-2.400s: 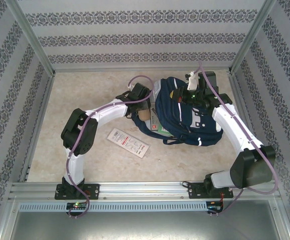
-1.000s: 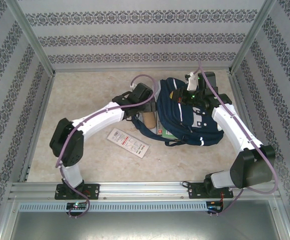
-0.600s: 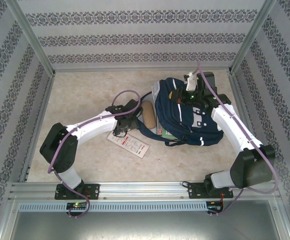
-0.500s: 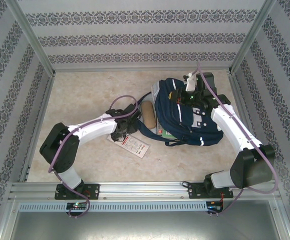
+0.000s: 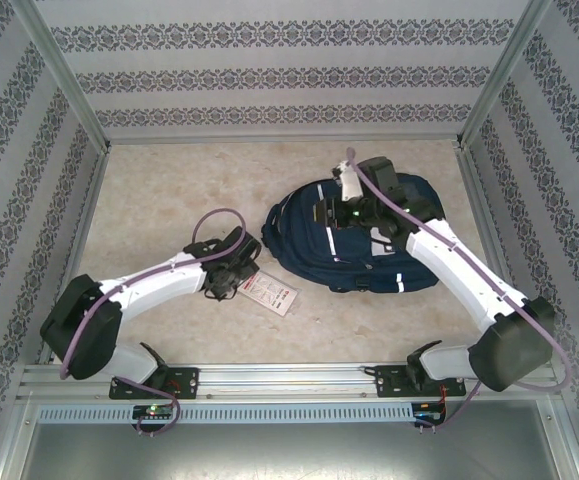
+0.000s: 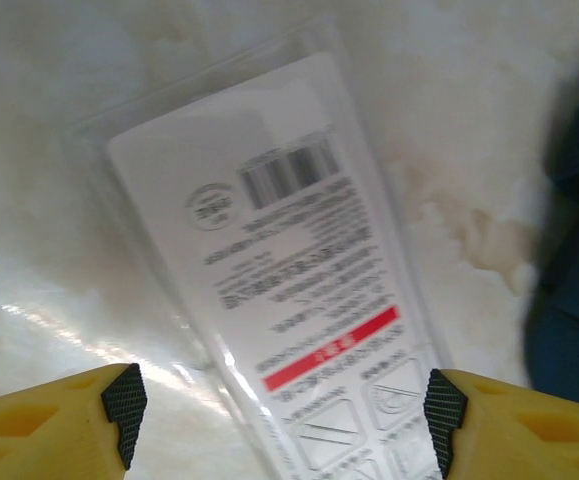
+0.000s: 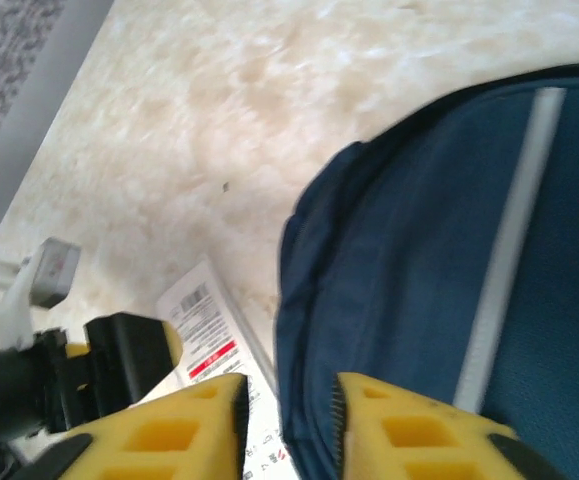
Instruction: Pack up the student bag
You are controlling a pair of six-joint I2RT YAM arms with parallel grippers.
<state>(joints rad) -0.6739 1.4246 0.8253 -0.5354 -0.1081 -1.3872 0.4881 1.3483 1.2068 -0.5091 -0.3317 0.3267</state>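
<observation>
Moved since a second ago: the left arm has drawn back from the bag opening, and the left gripper (image 5: 235, 275) now hangs over the flat packet (image 5: 272, 293). The student bag (image 5: 409, 262) has slumped flat and spread toward the left arm, and the tan object and green cover seen at its mouth earlier are out of sight.

Left side. The left wrist view shows this gripper's jaws wide apart, with the black ribbed pads (image 6: 124, 398) on yellow fingers at either lower corner and nothing held. The packet lies directly below and ahead of the fingertips. It is a clear glossy sleeve around a white card printed with a barcode, a round mark, fine text and a red bar. The overhead camera gives only a little of that print. A dark blue edge of the bag sits just past the right-hand finger.

Centre. The table (image 5: 169, 190) is pale, mottled and stone-like, with a slight sheen.

Right side. The right gripper (image 5: 325, 212) hovers over the upper left of the bag. Its wrist view shows a narrow gap between the yellow waffle-patterned fingers, with nothing visibly between them. The bag lies right under and beyond them as woven navy fabric, softly rounded, crossed by a white stripe (image 7: 514, 230).
</observation>
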